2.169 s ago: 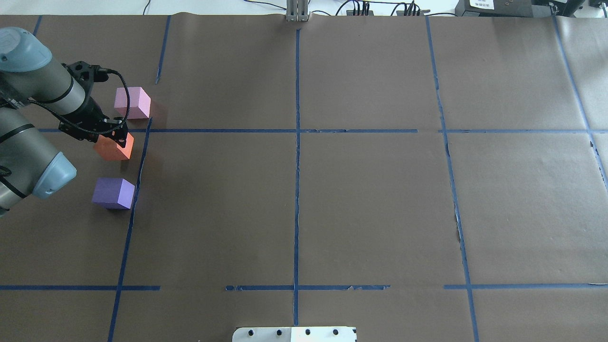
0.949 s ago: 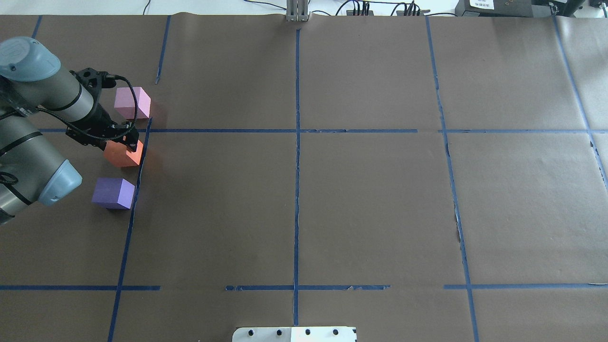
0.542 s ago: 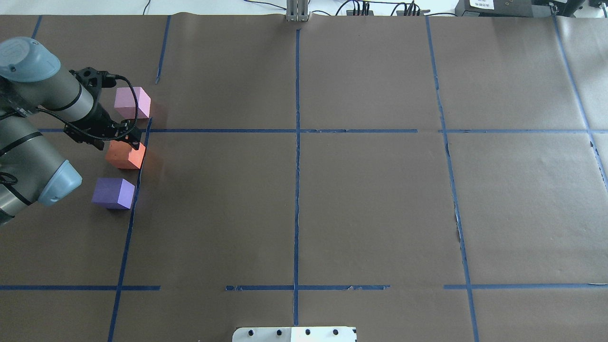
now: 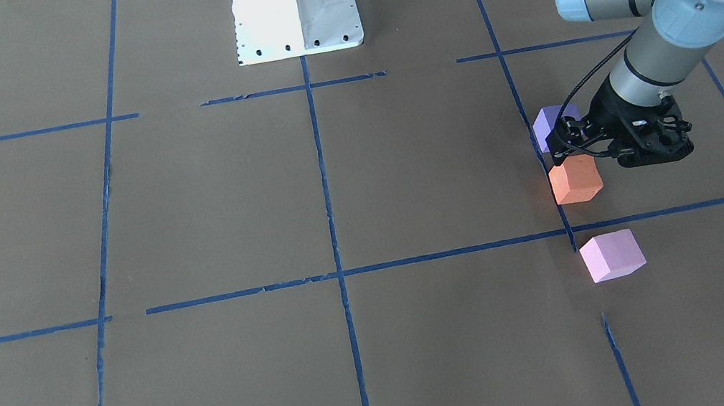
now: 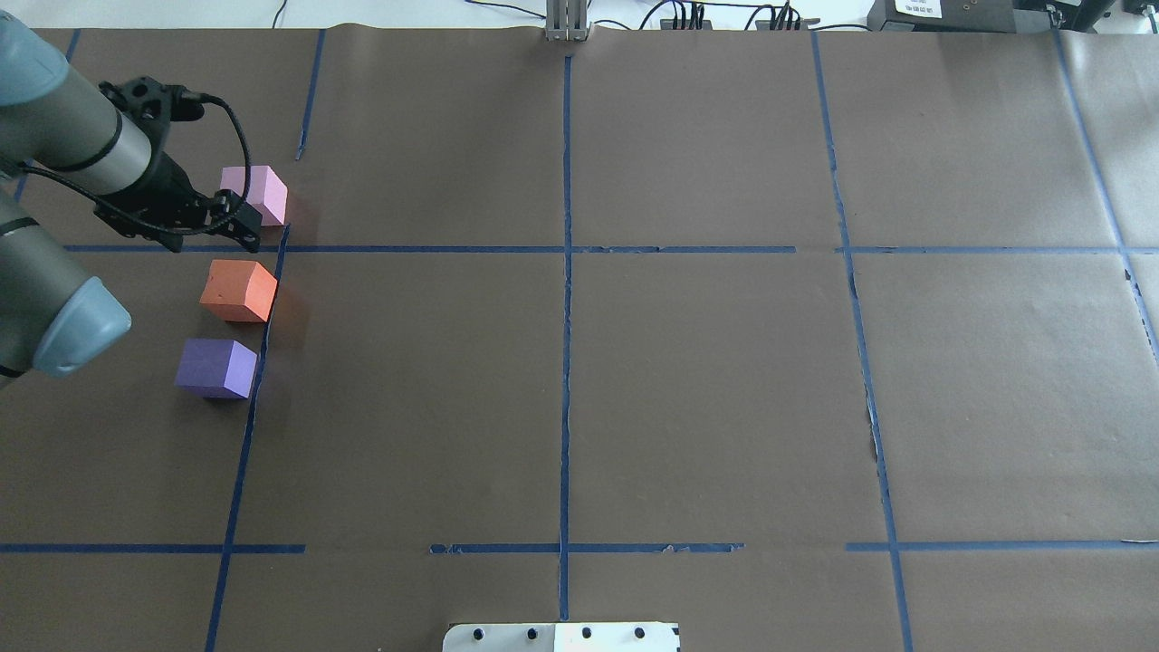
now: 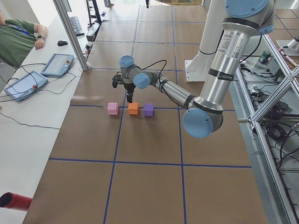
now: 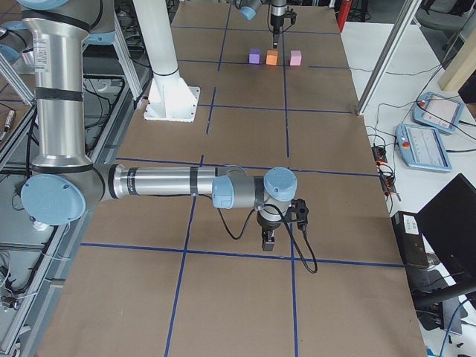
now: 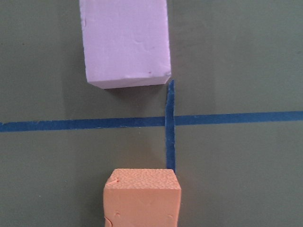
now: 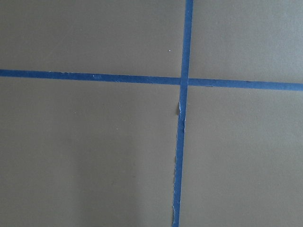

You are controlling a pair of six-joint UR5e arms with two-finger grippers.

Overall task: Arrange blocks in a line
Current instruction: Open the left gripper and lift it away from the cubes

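Note:
Three blocks lie in a row along a blue tape line at the table's left. The pink block [image 5: 264,193] is farthest, the orange block [image 5: 240,290] is in the middle and the purple block [image 5: 215,368] is nearest. My left gripper [image 5: 237,222] is open and empty, raised above the gap between the pink and orange blocks, touching neither. The left wrist view looks down on the pink block [image 8: 125,42] and the orange block [image 8: 142,198]. My right gripper [image 7: 268,242] shows only in the exterior left and right views, low over bare paper far from the blocks; I cannot tell its state.
Brown paper with a grid of blue tape lines [image 5: 566,272] covers the table. The robot's white base plate [image 5: 561,637] sits at the near edge. Cables and boxes [image 5: 960,14] lie beyond the far edge.
My left gripper set the orange block down between the pink and purple blocks, let go of it, and lifted away toward the pink block.

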